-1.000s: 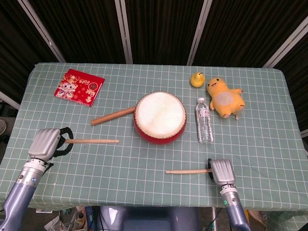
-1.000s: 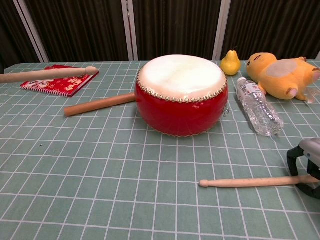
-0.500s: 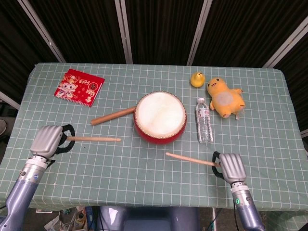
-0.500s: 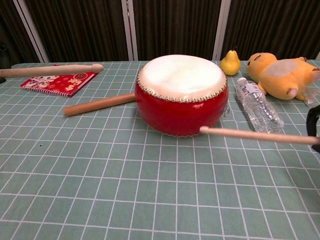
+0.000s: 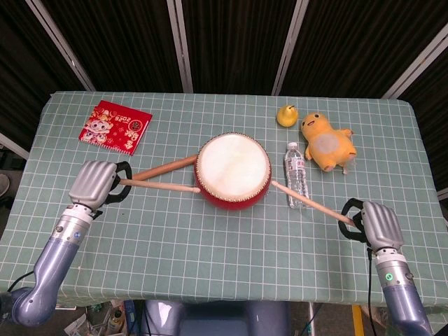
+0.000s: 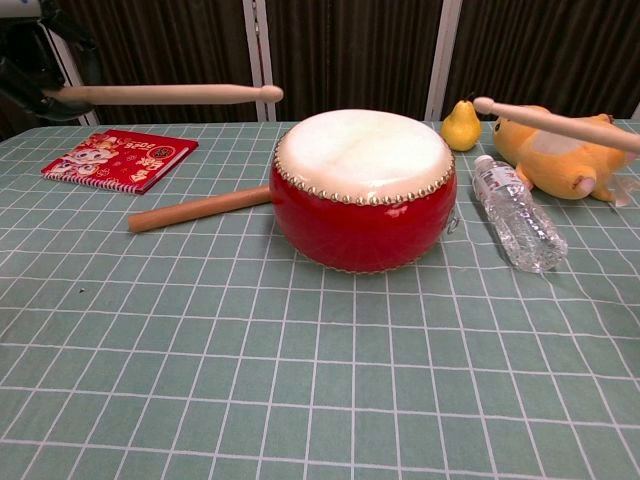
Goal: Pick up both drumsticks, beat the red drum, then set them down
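Observation:
The red drum (image 5: pixel 233 172) (image 6: pixel 362 190) with a white skin stands mid-table. My left hand (image 5: pixel 96 182) (image 6: pixel 28 60) grips a light wooden drumstick (image 5: pixel 158 186) (image 6: pixel 165 94) that is raised above the table, its tip just left of the drum. My right hand (image 5: pixel 374 222) holds the other drumstick (image 5: pixel 308 203) (image 6: pixel 555 121), which slants up with its tip near the drum's right edge. In the chest view the right hand is out of frame. Neither stick touches the skin.
A thicker wooden stick (image 5: pixel 164 168) (image 6: pixel 198 208) lies on the cloth left of the drum. A water bottle (image 5: pixel 297 175) (image 6: pixel 516 225) lies to its right, with a yellow plush toy (image 5: pixel 327 143), a yellow pear (image 5: pixel 286 115) and a red booklet (image 5: pixel 115 126) further back.
Both hands have lifted their drumsticks higher and swung them in toward the drum; the left hand moved right and forward, the right hand moved outward to the right.

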